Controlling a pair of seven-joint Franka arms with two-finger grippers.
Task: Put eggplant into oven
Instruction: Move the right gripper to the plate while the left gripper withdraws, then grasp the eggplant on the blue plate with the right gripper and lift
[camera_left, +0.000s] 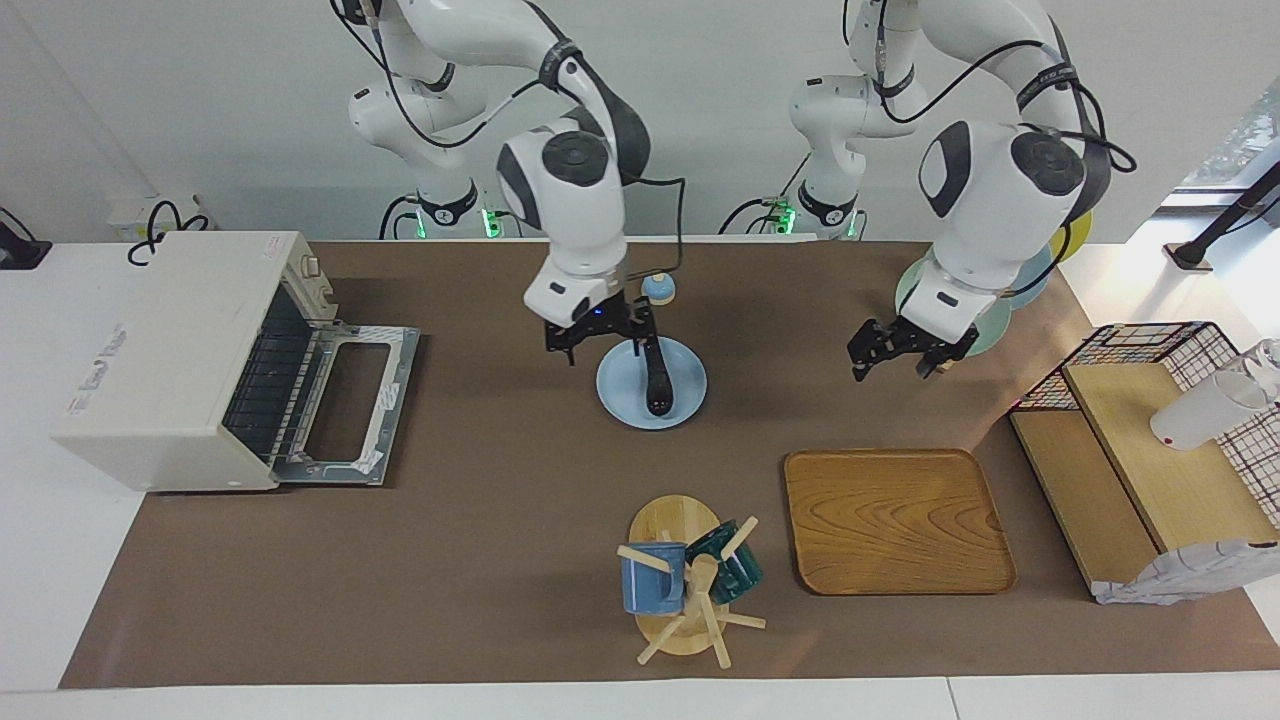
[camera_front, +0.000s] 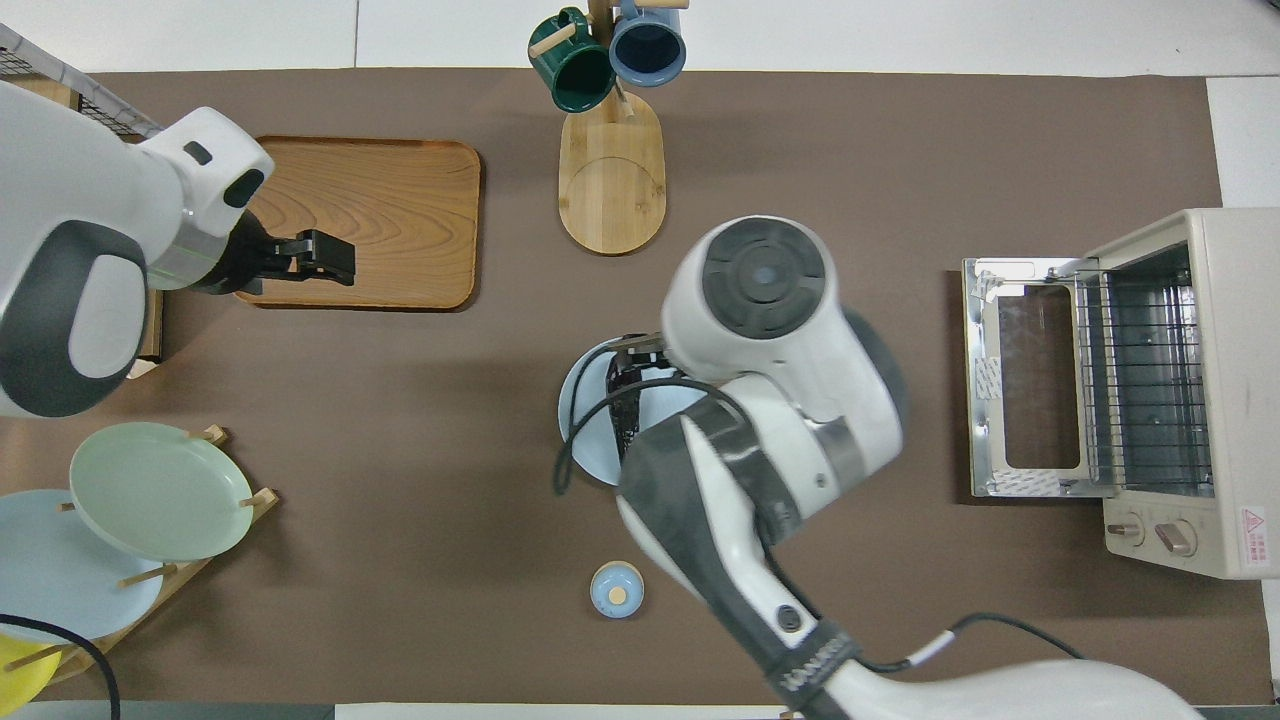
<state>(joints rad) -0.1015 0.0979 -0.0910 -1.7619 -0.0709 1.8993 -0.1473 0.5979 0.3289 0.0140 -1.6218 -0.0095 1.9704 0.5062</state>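
Nearest us in the facing view we see a wooden mug tree (camera_left: 680, 580) on an oval bamboo base, pegs sticking out, with a glossy blue mug (camera_left: 652, 578) and a dark green mug (camera_left: 728, 566) hung on it. Beside it, toward the left arm's end, lies a rectangular wooden tray (camera_left: 895, 520) with rounded corners and visible grain.

Nearer the robots sits a round pale blue plate (camera_left: 622, 385), smooth and shiny. The eggplant (camera_left: 656, 380), slim, glossy, near black, lies on that plate. We see the right gripper (camera_left: 600, 335) low over the plate's robot-side edge at the eggplant's stem end; its black fingers are spread, not closed on anything.

The oven (camera_left: 170, 360), boxy, off-white metal, stands at the right arm's end of the table. Its drop-down door (camera_left: 345, 400) lies flat open, glass pane in a metal frame, and wire rack bars show inside.

The left gripper (camera_left: 905, 352) hangs above the brown table cover (camera_left: 480, 560) near the tray, fingers apart, holding nothing. A small blue domed lid-like piece (camera_left: 659, 288) sits nearer the robots than the plate. A wooden rack holds pale green and blue plates (camera_front: 155, 490) at the left arm's end.
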